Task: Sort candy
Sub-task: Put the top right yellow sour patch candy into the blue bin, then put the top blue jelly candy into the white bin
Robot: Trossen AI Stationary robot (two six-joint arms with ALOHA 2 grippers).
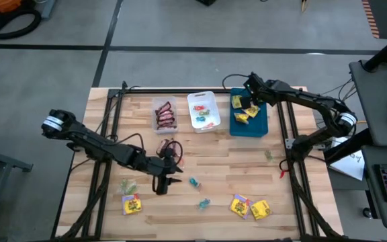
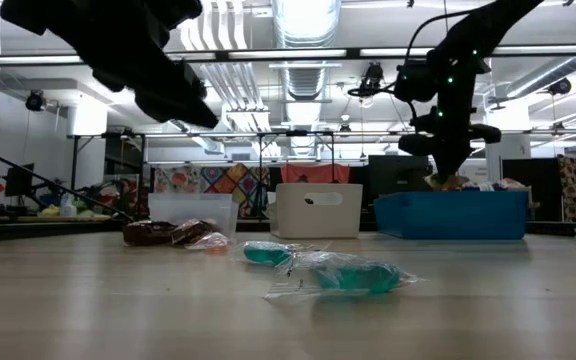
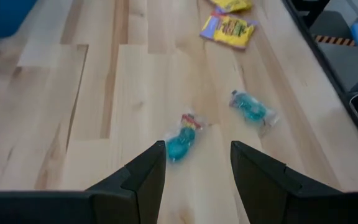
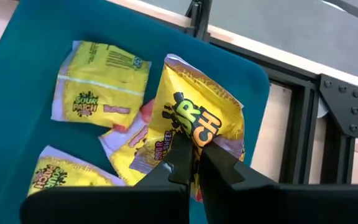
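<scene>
Two teal candies (image 3: 182,142) before left claw (image 3: 197,168), three trays (image 1: 203,111).

Pale wood-plank desk (image 1: 220,161) with a black frame. Yellow square candy packets (image 4: 194,127) – red and black lettering – lie in the teal-blue rectangular tray (image 4: 30,56). Translucent teal wrapped sweets (image 3: 180,144) – one tipped red. Dark red-brown mini bars (image 1: 164,115) fill the clear tray (image 1: 157,102).

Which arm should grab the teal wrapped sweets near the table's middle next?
Left. The left gripper has open jaws hovering just short of the nearer teal wrapped sweet. The right gripper is over the blue rectangular tray, shut on a yellow square packet.
</scene>
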